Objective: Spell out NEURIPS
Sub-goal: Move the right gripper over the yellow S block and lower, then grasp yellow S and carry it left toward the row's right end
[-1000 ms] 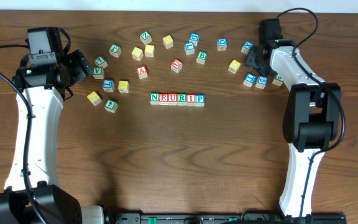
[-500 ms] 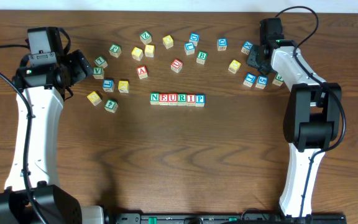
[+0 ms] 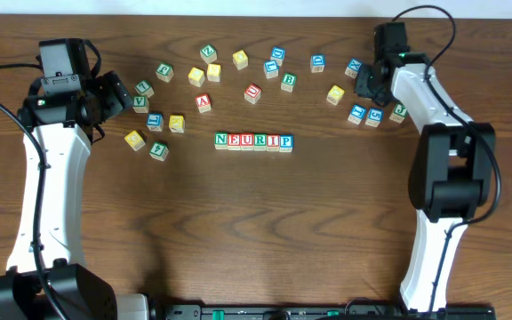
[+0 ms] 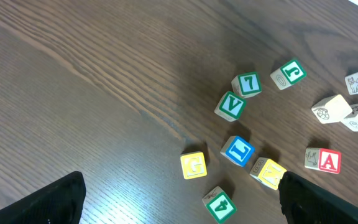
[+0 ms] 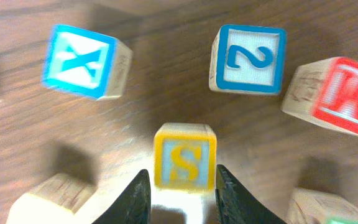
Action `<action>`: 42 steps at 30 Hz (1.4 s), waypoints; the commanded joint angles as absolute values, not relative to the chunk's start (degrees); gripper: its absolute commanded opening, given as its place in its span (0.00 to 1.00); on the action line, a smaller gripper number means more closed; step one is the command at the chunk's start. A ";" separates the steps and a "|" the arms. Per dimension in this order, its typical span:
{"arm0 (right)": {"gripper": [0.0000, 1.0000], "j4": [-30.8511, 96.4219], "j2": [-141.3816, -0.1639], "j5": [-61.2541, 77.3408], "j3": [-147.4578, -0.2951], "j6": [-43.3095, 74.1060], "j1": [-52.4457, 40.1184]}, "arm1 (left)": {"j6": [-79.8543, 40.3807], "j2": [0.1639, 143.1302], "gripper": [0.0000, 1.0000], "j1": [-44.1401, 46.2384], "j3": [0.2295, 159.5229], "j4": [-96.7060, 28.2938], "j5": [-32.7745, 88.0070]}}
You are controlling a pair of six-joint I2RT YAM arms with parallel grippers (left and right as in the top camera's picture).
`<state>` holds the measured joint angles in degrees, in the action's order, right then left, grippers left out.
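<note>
**At the table's right end, the S cube lies below the right gripper**

Just beyond the fingertips of the right gripper (image 5: 183,177), the S cube (image 5: 185,163) turns its yellow-framed letter up to the wrist camera. The two dark fingertips (image 5: 138,199) are above it, and the gripper is part open. Whether the cube rests on the table (image 3: 256,231) or hangs just clear of it cannot be told. Beyond it lie a blue X cube (image 5: 79,60) to the left and a blue 2 cube (image 5: 250,59) to the right, both apart from it. A red W cube (image 5: 344,96) lies further right. This view is blurred. From overhead, the gripper sits among the scattered cubes at the far right and hides the S cube beneath it.

Well apart from there, near the table's middle, the letter row (image 3: 253,141) reads N, E, U, R, I, P. Its six cubes touch side by side in a straight line.

At the left end, the left gripper (image 4: 179,199) has its fingers spread wide apart over bare wood. Ahead of it lie a yellow G cube (image 4: 193,165), a blue L cube (image 4: 237,150), a green V cube (image 4: 231,106), a green 7 cube (image 4: 247,84) and a red A cube (image 4: 324,160).
</note>
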<state>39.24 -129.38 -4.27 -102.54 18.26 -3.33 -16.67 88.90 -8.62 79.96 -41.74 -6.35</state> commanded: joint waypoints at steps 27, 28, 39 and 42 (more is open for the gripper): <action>0.43 34.79 -131.28 -6.13 -102.24 18.00 -3.36 | -16.58 89.36 0.98 -8.78 80.68 -41.74 -6.70; 0.43 34.61 -131.28 -6.13 -102.24 18.00 -3.36 | -16.58 89.36 0.98 -8.78 80.68 -41.74 -6.70; 0.25 34.92 -131.28 -6.11 -102.21 17.98 -3.36 | -16.58 89.36 0.98 -8.78 80.68 -41.74 -6.70; 0.23 35.33 -131.28 -6.13 -102.21 17.96 -3.36 | -16.58 89.36 0.98 -8.78 80.68 -41.74 -6.70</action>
<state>34.92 -131.22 -5.26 -102.35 17.56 -3.64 -16.67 88.90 -8.62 79.96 -41.74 -6.35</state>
